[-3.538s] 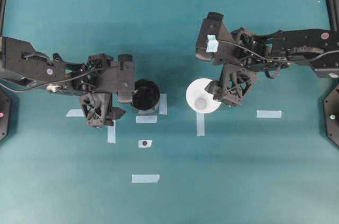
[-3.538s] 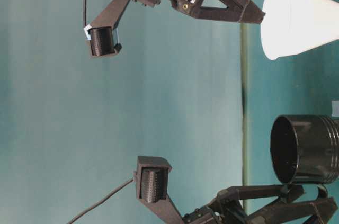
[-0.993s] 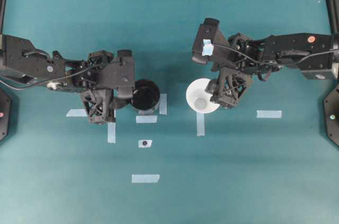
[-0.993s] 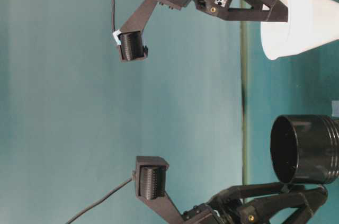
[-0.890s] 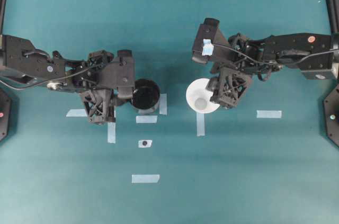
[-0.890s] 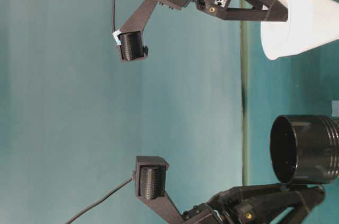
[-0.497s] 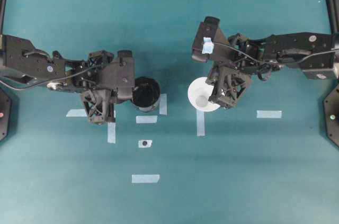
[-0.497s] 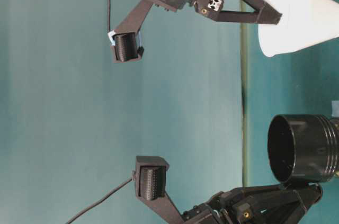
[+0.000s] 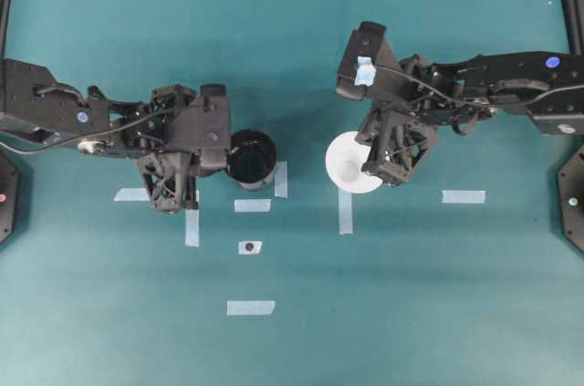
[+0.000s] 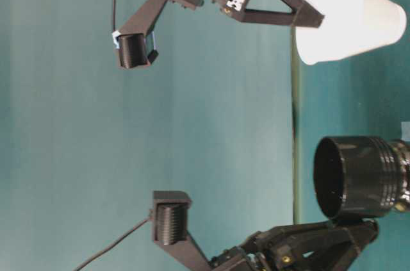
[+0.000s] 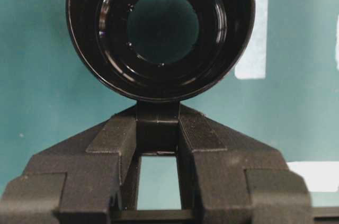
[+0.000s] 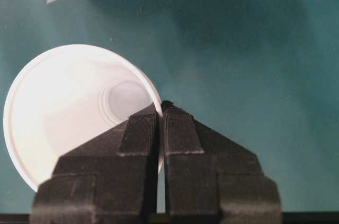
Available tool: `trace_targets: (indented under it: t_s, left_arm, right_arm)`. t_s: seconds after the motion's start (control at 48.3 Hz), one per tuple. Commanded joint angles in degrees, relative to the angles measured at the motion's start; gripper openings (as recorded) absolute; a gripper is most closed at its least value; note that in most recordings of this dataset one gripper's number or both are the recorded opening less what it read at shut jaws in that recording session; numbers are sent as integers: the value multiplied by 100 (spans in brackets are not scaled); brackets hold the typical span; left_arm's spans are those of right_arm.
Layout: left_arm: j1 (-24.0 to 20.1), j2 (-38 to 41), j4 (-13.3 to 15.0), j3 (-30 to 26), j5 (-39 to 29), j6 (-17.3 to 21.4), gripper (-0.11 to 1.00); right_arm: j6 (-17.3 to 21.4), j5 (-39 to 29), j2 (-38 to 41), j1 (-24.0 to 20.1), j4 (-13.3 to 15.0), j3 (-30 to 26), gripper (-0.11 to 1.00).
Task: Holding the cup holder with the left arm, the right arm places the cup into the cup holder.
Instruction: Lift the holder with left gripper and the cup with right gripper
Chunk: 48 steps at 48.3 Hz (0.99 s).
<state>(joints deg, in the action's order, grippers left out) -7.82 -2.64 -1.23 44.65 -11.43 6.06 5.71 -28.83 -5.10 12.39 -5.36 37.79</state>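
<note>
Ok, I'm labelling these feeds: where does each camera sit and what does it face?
Overhead: above, facing down; both arms, glossy black round cup holder, plain white tapered cup.
Table-level: low, turned sideways; both grippers, same holder, cup.
Left wrist: behind left gripper, jaws pinching the holder's handle.
Right wrist: behind right gripper, pinching the cup's rim.

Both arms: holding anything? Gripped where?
Left gripper clamps the glossy black cylindrical cup holder by its stubby side handle. Right gripper pinches the white tapered cup by its rim wall.

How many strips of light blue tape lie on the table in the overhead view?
7. One left of the holder, three near it, one with a dark dot, one lowest, one under the cup, one far right. That makes 8; arms may hide more.
</note>
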Motion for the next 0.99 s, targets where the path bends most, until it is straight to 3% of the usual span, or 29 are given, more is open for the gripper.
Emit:
trace_targets:
  t_s: [0.0, 0.207, 0.559, 0.972]
  left_arm:
    - [-18, -220, -9, -141, 44, -9, 21]
    - [-18, -281, -26, -255, 44, -9, 21]
    - [0, -229, -26, -562, 18, -26, 21]
    - [88, 53, -26, -800, -53, -35, 21]
  right_arm:
    - [53, -97, -220, 35, -88, -141, 3]
    - [62, -272, -457, 114, -255, -141, 3]
    - [62, -571, -1020, 343, -861, -229, 3]
    - [413, -1881, -1564, 519, -888, -1028, 3]
